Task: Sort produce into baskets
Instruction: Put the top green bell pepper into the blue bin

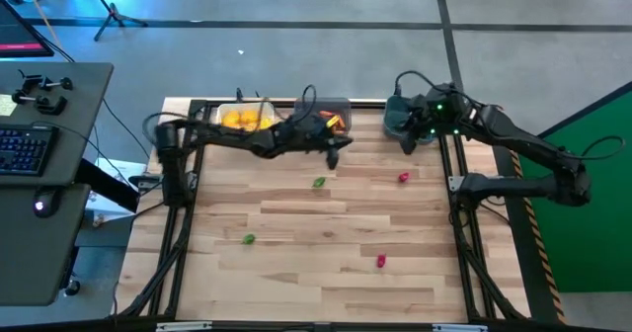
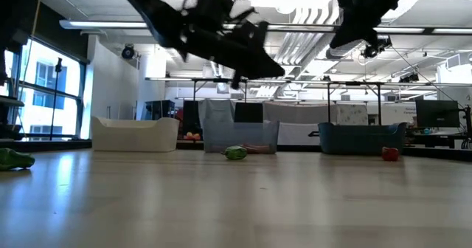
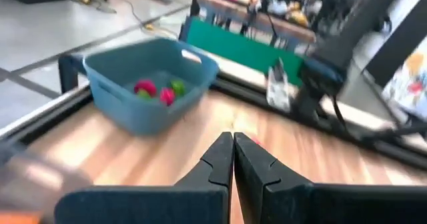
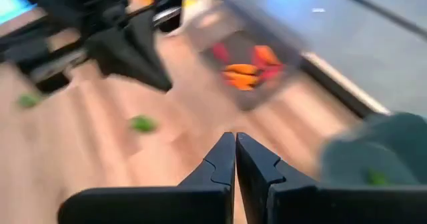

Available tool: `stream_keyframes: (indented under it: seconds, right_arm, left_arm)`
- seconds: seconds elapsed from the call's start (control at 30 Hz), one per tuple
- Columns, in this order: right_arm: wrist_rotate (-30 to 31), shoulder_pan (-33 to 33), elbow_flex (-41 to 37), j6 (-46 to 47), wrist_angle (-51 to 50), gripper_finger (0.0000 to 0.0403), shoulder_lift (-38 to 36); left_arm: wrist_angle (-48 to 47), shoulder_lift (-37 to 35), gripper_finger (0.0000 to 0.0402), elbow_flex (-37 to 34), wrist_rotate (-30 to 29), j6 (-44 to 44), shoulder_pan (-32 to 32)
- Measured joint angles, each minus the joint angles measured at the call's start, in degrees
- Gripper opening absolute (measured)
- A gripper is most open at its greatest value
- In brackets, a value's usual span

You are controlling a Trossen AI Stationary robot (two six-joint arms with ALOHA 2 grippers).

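**Both claws empty, four loose bits left on worktop**

Left claw (image 1: 334,154) pressed together, nothing between tips, hanging above worktop (image 1: 296,273) just in front of grey bin (image 1: 331,115); right claw (image 1: 407,144) also pressed together & empty, by teal bin (image 3: 150,84) at far right corner; white bin (image 1: 242,118) at far left held yellow-orange fruits (image 1: 240,121); grey bin held orange-red carrot/chili pcs (image 4: 247,67); teal bin held red + green bits.

Loose produce: green pc (image 1: 319,182) near left claw; red pc (image 1: 404,177) nearer right claw; 2nd green pc (image 1: 249,239) and 2nd red pc (image 1: 381,261) well apart, toward near edge.

Handling (est.): small toy pcs, prob. light, hard plastic, smooth so could squirt out of a pinch; not fragile; take across the middle, tips down to the wood.

Orientation: loose bits look stubby/roundish, lying flat; long axis can't tell from above; in low view the green pc looked slightly wider than tall.
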Motion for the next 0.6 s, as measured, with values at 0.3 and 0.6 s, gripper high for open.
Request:
stream_keyframes:
  seconds: [0.3,0.6]
  right_arm:
    - [-6.02,10.69,0.00,-0.99,10.99,0.0021,9.05]
    - [-8.54,20.03,-0.07,-2.95,26.61,0.0134,25.28]
  left_arm:
    - [-9.33,-21.02,0.0000,-20.27,-6.45,-5.41,-5.36]
    - [-15.46,-38.22,0.0000,-32.57,-7.81,-7.93,-7.90]
